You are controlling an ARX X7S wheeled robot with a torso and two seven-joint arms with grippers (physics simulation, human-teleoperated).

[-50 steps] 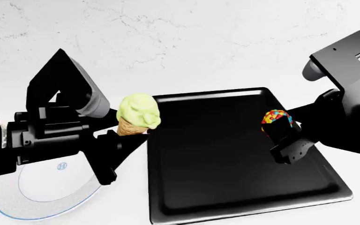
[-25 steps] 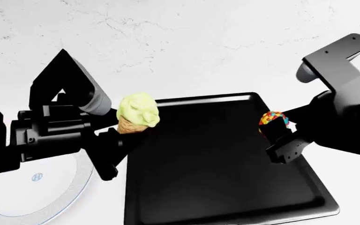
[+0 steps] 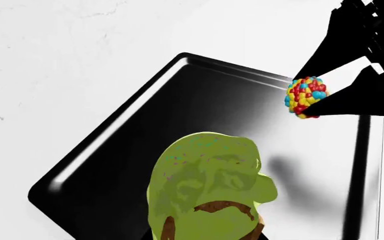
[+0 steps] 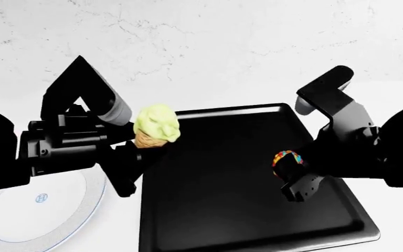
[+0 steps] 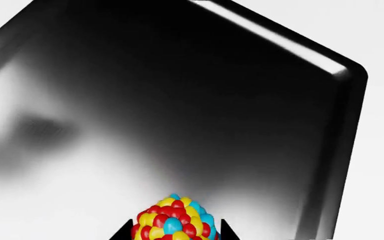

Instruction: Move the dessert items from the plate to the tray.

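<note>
At the near left of the white tabletop (image 4: 209,47) sits the white plate (image 4: 19,231) with a blue rim, bare of desserts. Just right of it the left tool (image 4: 135,149) is closed on the waffle cone (image 4: 145,139), holding its pale green scoop (image 4: 157,122) in the air at the tray's far left edge, barely inside the rim. The black tray (image 4: 215,210) fills the middle, its whole floor open. Over its right half the right tool (image 4: 293,170) grips the candy ball (image 4: 287,157), which hangs low above the tray floor; from the head view I cannot tell whether it touches. The step in hand looks like setting both sweets down. For the ball, it would pay to lower until it rests on the floor and only then part the fingers slowly, since an egg shape on a glossy surface will likely roll; the low rim (image 5: 352,100) around the tray is the only stop. The cone should come further right over the tray before release and be laid on its side, as it can hardly stand on its tip. There is ample clear room between the two tools, so neither crowds the other; the main hazards are the left rim under the cone and the near right rim by the ball.
</note>
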